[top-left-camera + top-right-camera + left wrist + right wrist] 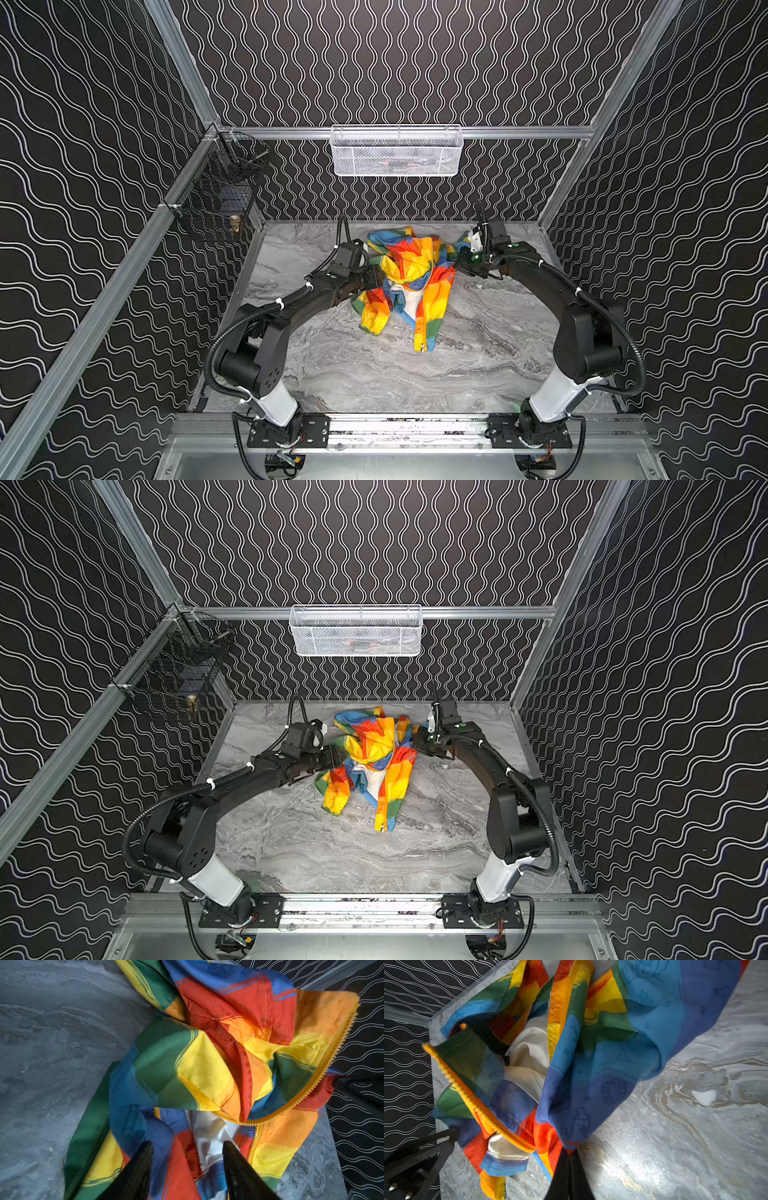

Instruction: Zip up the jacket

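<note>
Right fingers (562,1172) are pinched shut on a blue-red edge of the small shiny rainbow-striped rain jacket (415,266); left fingers (141,1167) sit apart over its red and white folds, holding nothing. Jacket's crumpled and unzipped on the grey marbled desk (478,353), center frame in both top views.

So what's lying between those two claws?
Only the crumpled jacket, filling the gap between the left gripper and the right gripper, as both top views show.

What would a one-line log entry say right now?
jacket: bunched on table, not zipped | left gripper: open over it | right gripper: shut on its edge
</note>
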Available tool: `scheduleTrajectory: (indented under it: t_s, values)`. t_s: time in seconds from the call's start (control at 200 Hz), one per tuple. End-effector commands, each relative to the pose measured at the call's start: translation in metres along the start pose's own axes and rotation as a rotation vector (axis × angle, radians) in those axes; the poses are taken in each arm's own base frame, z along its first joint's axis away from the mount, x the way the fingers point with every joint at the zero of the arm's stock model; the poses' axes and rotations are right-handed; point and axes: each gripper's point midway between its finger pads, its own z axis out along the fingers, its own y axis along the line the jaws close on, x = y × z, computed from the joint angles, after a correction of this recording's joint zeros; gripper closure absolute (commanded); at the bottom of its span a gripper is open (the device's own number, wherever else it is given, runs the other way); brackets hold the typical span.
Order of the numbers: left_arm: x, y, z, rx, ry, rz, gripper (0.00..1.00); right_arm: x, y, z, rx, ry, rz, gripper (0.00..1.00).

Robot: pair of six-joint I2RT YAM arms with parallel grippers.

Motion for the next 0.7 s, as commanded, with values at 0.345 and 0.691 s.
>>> scheduleTrajectory:
  t_s: [0.345, 0.691]
  values:
    - [0.036, -0.037, -0.008, 0.045, 0.115, 0.109, 0.42, 0.014, -0.056, -0.019, 0.056, 0.018, 0.069, 1.00]
    - [0.072, -0.013, 0.004, -0.075, 0.221, 0.093, 0.39, 0.002, -0.068, -0.028, 0.107, -0.047, 0.107, 0.48]
